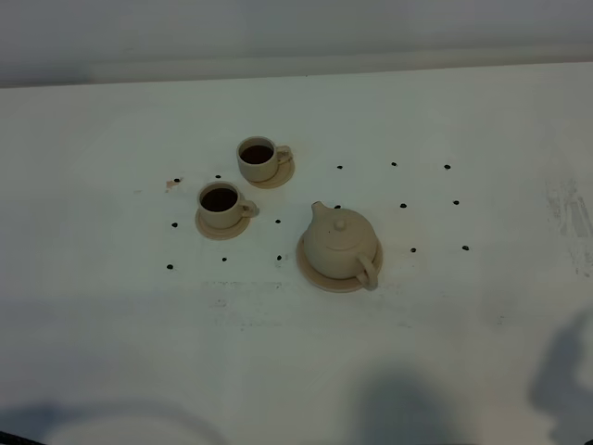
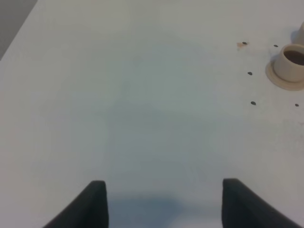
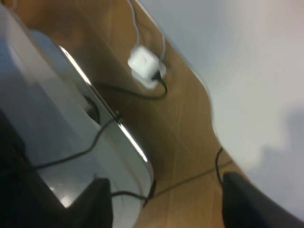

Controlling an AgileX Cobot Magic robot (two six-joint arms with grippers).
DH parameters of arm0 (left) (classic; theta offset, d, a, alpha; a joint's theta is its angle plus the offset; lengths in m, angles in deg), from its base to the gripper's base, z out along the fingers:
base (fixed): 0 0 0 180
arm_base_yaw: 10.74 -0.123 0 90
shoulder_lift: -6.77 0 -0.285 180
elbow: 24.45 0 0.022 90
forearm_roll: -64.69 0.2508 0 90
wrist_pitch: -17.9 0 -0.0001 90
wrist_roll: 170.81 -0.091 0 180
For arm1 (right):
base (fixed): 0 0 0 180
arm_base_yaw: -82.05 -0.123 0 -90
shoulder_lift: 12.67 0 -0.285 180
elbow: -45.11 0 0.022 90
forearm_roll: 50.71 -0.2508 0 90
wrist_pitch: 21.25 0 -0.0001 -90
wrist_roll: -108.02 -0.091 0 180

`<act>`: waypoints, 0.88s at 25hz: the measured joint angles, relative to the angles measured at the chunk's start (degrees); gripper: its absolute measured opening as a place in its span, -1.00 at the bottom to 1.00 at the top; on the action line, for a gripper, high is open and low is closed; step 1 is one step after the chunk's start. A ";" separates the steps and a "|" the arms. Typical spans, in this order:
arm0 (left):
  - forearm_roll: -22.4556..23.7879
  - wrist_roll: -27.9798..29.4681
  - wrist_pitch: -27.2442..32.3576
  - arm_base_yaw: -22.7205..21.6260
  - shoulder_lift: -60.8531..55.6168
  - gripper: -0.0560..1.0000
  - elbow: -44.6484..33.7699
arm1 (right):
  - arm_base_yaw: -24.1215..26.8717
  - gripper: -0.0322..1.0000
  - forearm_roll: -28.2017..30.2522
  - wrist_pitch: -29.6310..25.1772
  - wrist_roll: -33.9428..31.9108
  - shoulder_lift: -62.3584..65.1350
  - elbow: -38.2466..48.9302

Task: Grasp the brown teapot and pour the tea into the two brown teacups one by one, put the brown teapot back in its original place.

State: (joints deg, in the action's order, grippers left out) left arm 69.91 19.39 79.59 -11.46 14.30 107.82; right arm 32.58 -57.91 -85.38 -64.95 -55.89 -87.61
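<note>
The brown teapot stands upright on its round coaster at the middle of the white table, spout to the far left, handle to the near right. Two brown teacups stand on saucers left of it: the far cup and the near cup, both holding dark tea. Both cups show partly in the left wrist view. No gripper shows in the exterior view. My left gripper is open and empty over bare table. My right gripper is open and empty, off the table over a wooden floor.
Small black dots mark the white table around the tea set. A brownish spot lies left of the cups. In the right wrist view, a white power adapter with cables and a grey metal housing lie beside the table's edge.
</note>
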 joint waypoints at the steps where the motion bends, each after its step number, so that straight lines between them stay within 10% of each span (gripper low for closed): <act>1: 0.00 0.00 0.00 0.00 0.00 0.05 0.00 | 0.00 0.01 -0.05 0.04 0.23 0.61 0.00; 9: 0.00 0.00 0.00 0.00 0.00 0.05 0.00 | 1.02 0.01 -0.01 0.04 0.47 6.22 0.02; 22: 0.00 0.00 0.00 0.00 0.00 0.05 0.00 | 25.13 0.01 0.10 0.04 0.09 16.31 0.07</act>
State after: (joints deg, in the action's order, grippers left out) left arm 69.91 19.39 79.59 -11.46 14.30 107.82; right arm 57.71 -57.80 -85.34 -64.86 -39.58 -87.54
